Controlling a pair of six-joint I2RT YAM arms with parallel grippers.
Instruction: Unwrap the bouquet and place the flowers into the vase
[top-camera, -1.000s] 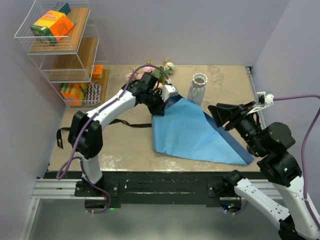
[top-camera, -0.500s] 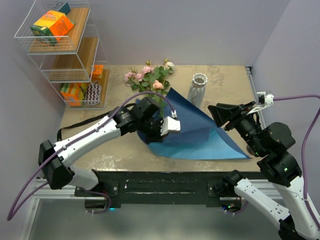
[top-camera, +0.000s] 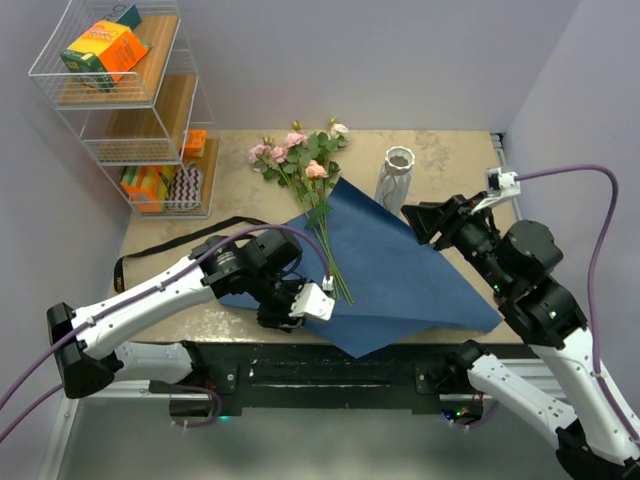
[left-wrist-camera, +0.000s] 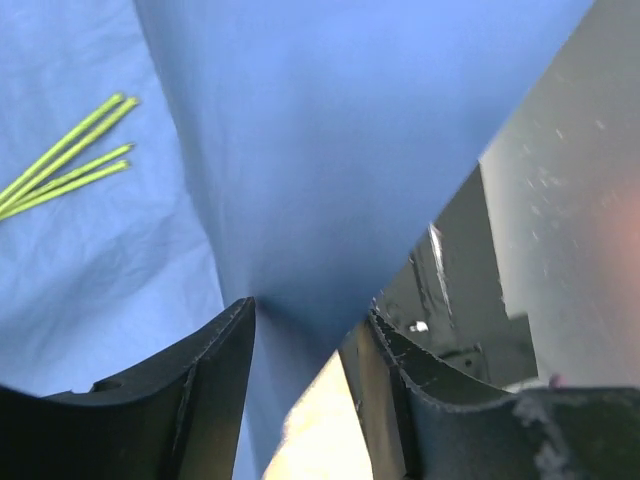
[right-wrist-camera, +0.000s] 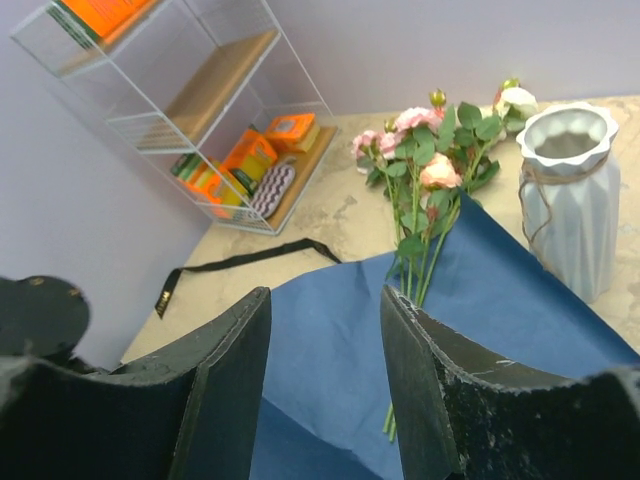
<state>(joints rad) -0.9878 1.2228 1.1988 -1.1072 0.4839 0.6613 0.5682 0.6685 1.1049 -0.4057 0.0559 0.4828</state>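
The bouquet lies unwrapped: the blue paper is spread flat, one corner hanging over the table's front edge. The flowers rest on the paper, heads toward the back and stems pointing forward. The white ribbed vase stands upright right of the heads. My left gripper is low at the paper's near edge, open, with a loose paper fold between its jaws. The stem ends show at its right. My right gripper hovers open and empty over the paper's right side, facing the flowers and vase.
A black ribbon trails over the table left of the paper. A wire shelf with orange boxes stands at the back left. The black rail runs under the table's front edge.
My left arm swept from the flower heads to the front edge, dragging the paper open and baring the stems, then opened its jaws. The right gripper shifted slightly left.
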